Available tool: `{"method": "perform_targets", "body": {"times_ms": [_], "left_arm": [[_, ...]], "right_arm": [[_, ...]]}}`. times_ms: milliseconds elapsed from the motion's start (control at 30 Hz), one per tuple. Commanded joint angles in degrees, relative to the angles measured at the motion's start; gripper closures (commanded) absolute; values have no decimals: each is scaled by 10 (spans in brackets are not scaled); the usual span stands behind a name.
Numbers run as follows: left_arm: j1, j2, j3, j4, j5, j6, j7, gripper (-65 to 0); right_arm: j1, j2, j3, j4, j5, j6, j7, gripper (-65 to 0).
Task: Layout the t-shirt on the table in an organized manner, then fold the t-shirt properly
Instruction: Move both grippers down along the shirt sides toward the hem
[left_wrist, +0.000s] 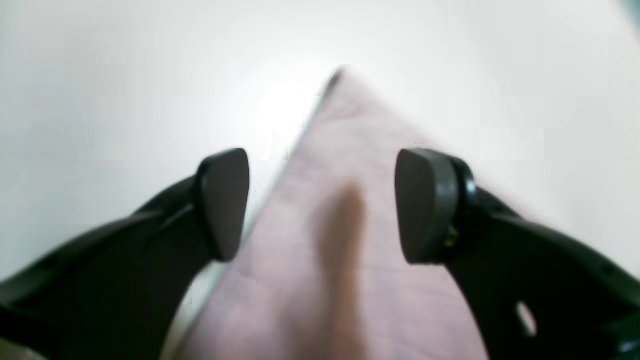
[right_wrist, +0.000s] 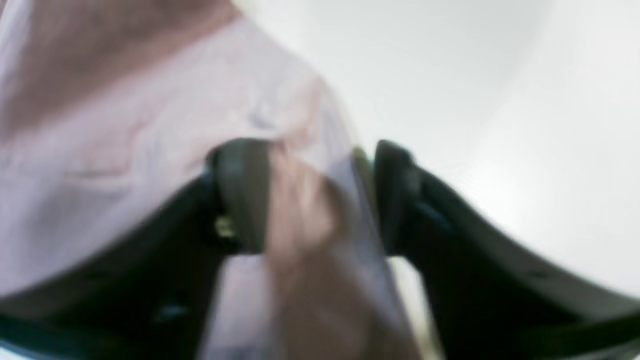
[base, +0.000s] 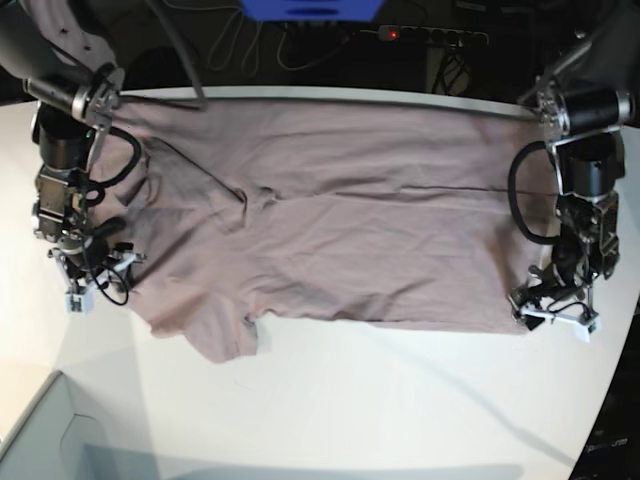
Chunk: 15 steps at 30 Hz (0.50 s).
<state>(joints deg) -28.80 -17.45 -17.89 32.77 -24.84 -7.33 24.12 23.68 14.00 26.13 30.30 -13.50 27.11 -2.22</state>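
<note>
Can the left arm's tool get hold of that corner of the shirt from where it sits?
Probably yes: the left tool stands open right over the t-shirt corner, cloth between its pads, nothing blocking.

This looks like a robotics lab: two black robot arms are mounted at either end of a large, smooth white table (base: 330, 400), with loose black cables (base: 250, 45), a black power strip (base: 430, 36) with a red light behind it.

T-shirt (base: 340, 215) flat across table (base: 400, 400), between both arms.
</note>
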Motion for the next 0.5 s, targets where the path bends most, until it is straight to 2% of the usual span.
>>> {"method": "perform_targets", "body": {"times_ms": [0,133,200,333,467], "left_arm": [[-22,-6,0,-8,9,-7,-22,-444],[-23,-2,0,-27,45,-8,-82,-444],[-23,6,0,-25,63,-8,-87,-444],[-24,12,0,-31,87,-9,-89,-444],[-24,27,0,-32,109,-43,-89,-444]], "right_arm": [[-3,2,-1,-10,-10,-1,-23,-192],[-3,6,-1,-16,-10,-1,-8,-54],[-3,6,-1,-16,-10,-1,-8,-10],[-3,6,-1,-16,-10,-1,-11,0],[-3,5,-1,-16,-10,-1,-11,0]]}}
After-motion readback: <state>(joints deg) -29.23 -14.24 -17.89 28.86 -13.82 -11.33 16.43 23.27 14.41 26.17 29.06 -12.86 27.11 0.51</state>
